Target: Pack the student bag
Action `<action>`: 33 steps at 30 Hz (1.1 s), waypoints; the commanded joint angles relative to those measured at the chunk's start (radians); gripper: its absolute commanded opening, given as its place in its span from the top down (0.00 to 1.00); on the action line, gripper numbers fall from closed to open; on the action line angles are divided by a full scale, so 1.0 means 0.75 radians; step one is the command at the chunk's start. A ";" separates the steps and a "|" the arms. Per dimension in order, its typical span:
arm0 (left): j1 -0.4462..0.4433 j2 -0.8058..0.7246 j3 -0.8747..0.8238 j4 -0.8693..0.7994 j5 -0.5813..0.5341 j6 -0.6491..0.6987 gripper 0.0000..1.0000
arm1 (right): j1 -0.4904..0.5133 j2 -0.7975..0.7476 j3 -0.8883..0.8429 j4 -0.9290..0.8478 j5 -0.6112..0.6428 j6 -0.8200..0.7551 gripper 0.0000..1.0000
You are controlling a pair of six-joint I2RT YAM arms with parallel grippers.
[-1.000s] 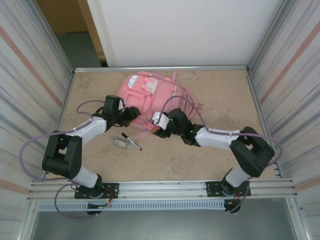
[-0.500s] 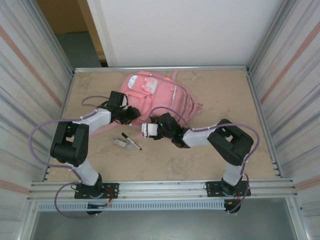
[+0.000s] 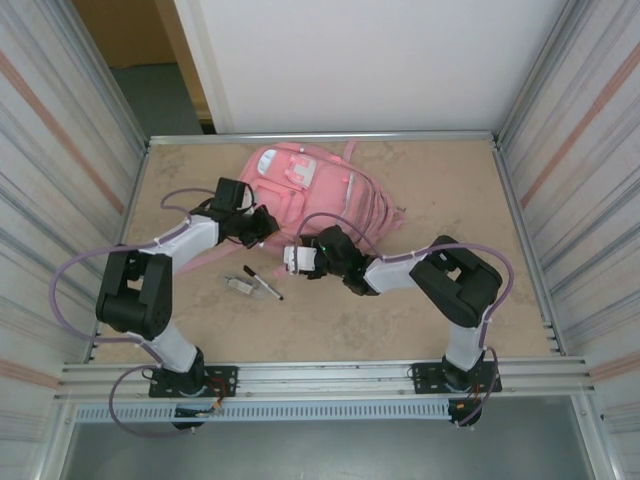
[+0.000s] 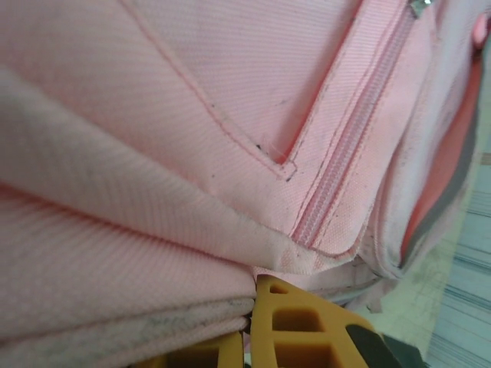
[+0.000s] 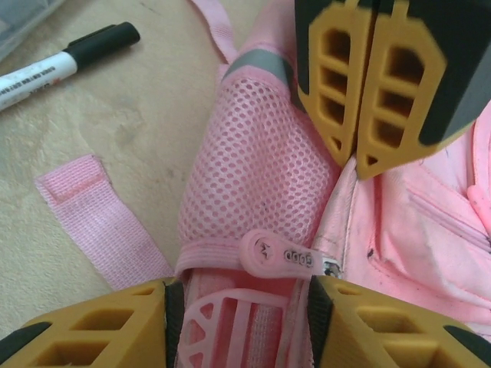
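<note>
The left gripper (image 4: 249,310) is clenched on a fabric fold of the student bag (image 3: 310,185). The right gripper (image 5: 242,290) straddles its mesh strap (image 5: 261,169), jaws apart; can't tell if it's gripping.

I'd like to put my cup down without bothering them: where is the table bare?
Bare: the table's right side, between the student bag and the right wall, and the near strip before the arm bases. Crowded: centre-left, where left gripper, right gripper, bag edge and marker meet.
</note>
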 commanded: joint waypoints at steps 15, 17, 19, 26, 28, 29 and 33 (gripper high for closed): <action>-0.034 -0.065 -0.020 -0.003 0.146 -0.073 1.00 | -0.010 -0.002 0.036 0.186 0.086 0.318 0.53; -0.038 -0.078 -0.032 0.002 0.119 -0.073 1.00 | -0.007 0.013 0.045 0.188 0.081 0.319 0.53; -0.035 -0.078 -0.032 0.007 0.119 -0.075 1.00 | -0.001 0.016 0.041 0.194 0.087 0.325 0.58; -0.035 -0.078 -0.060 0.035 0.107 -0.089 1.00 | 0.002 -0.002 0.021 0.175 0.071 0.429 0.80; -0.031 -0.077 -0.064 0.054 0.128 -0.104 1.00 | 0.003 -0.014 0.009 0.173 0.048 0.558 0.85; -0.033 -0.086 -0.076 0.070 0.121 -0.113 1.00 | 0.008 -0.019 0.004 0.173 0.052 0.644 0.87; -0.030 -0.156 -0.168 0.166 0.014 -0.181 1.00 | 0.033 -0.075 0.058 -0.039 0.274 1.118 1.00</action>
